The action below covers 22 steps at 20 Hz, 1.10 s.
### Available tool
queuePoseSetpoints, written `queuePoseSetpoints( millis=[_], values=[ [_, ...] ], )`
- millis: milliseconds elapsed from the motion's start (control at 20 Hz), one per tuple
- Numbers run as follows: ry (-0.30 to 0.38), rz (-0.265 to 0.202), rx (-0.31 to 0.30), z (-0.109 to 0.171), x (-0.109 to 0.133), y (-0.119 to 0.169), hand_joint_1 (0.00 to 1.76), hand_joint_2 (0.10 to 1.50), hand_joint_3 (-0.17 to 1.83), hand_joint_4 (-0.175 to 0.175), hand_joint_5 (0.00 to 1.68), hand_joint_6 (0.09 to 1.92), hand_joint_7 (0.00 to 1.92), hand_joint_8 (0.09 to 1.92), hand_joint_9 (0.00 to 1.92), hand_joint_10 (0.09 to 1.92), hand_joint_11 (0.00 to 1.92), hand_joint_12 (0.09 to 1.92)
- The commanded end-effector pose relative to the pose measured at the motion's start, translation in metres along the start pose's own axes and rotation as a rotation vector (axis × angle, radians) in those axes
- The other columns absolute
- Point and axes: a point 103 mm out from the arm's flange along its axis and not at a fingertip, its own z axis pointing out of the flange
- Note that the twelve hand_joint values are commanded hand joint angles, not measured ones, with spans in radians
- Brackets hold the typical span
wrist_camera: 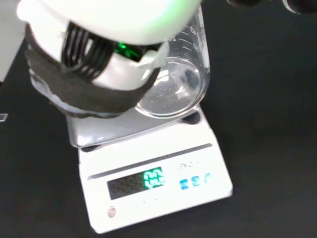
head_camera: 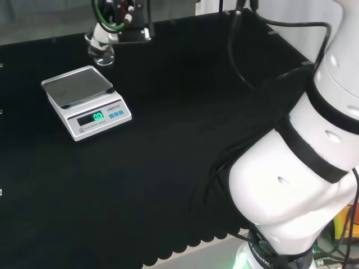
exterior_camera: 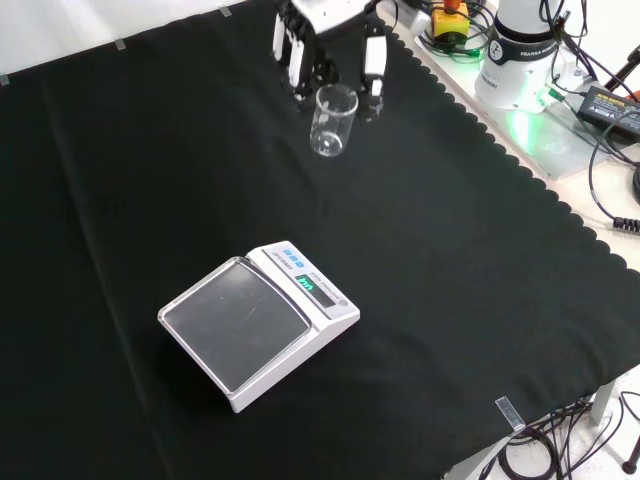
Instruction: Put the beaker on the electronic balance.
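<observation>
Robot hand [exterior_camera: 330,55] first: your fingers [exterior_camera: 372,62] hang down around the beaker [exterior_camera: 333,121] at the far edge of the front view, some behind it and one beside it, and they look curled about the glass, though I cannot tell from here how much of it they actually touch. The beaker is clear, upright and looks empty; its base is lifted well clear of the worktop.

Start with the biggest risk, the worktop itself: the cloth is dark and the glass nearly vanishes against it, so you could misjudge height and drag or knock the base.

Next, the electronic balance [exterior_camera: 258,322]. It sits well apart from the beaker, nearer the camera in the front view, its metal pan [head_camera: 76,85] bare. The pan is raised, so coming in too low would strike its edge and shove the balance. Setting down off-centre could leave the beaker overhanging.

Last, the beaker. Smooth glass may slip or tilt in your fingers on the way across.
</observation>
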Motion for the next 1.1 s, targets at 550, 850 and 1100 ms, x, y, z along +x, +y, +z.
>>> queuePoseSetpoints(
  millis=[550, 850, 1100],
  values=[
    [0.116, -0.205, 0.074, 0.054, 0.05, 0.172, 1.18, 0.5, 0.84, 0.157, 1.43, 0.47, 1.83, 0.15, 1.88, 0.1, 1.07, 1.09],
    [0.136, -0.211, 0.109, 0.069, 0.036, 0.219, 1.18, 0.5, 0.85, 0.157, 1.44, 0.47, 1.83, 0.15, 1.88, 0.1, 1.07, 1.09],
    [0.132, -0.214, 0.128, 0.077, 0.03, 0.239, 1.18, 0.5, 0.85, 0.157, 1.44, 0.47, 1.84, 0.15, 1.88, 0.1, 1.07, 1.09]
  ],
)
